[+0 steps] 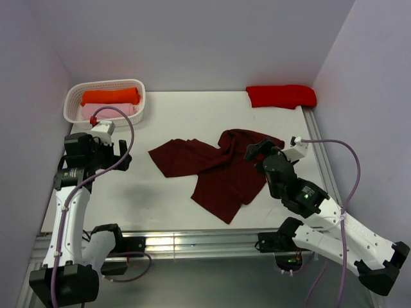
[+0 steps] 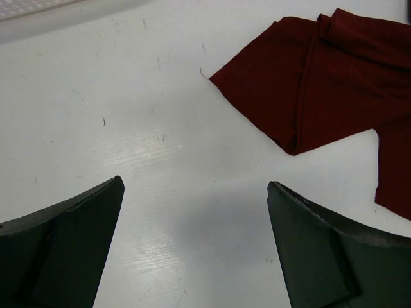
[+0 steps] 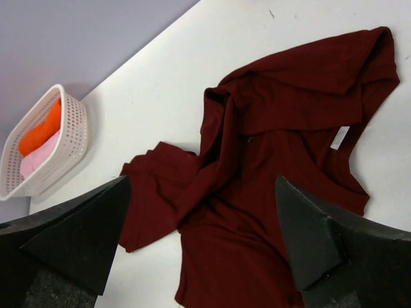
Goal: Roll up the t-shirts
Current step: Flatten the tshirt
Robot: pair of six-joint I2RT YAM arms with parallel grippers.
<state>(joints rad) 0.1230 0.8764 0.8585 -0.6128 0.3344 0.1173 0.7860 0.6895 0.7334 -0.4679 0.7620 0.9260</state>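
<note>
Simply white table (image 1: 173, 119), maroon t-shirt (image 1: 218, 170), lilac walls (image 1: 192, 38).

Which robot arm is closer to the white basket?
Left. The left arm holds its jaws just short of the basket, over bare table. The right arm has its jaws far across the table, above the maroon t-shirt.

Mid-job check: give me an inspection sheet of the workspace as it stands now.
Surface: white table, faintly scuffed.
Job's things: maroon t-shirt crumpled, unrolled, mid-table; red t-shirt bundled at far right corner; orange t-shirt and pink t-shirt in the basket, far left.
Clutter: nothing seen.
Grippers: left gripper open over bare table; right gripper open above the maroon t-shirt; neither holds anything.
Cables: purple cable looping off each arm.
Surroundings: plain pale walls.
</note>
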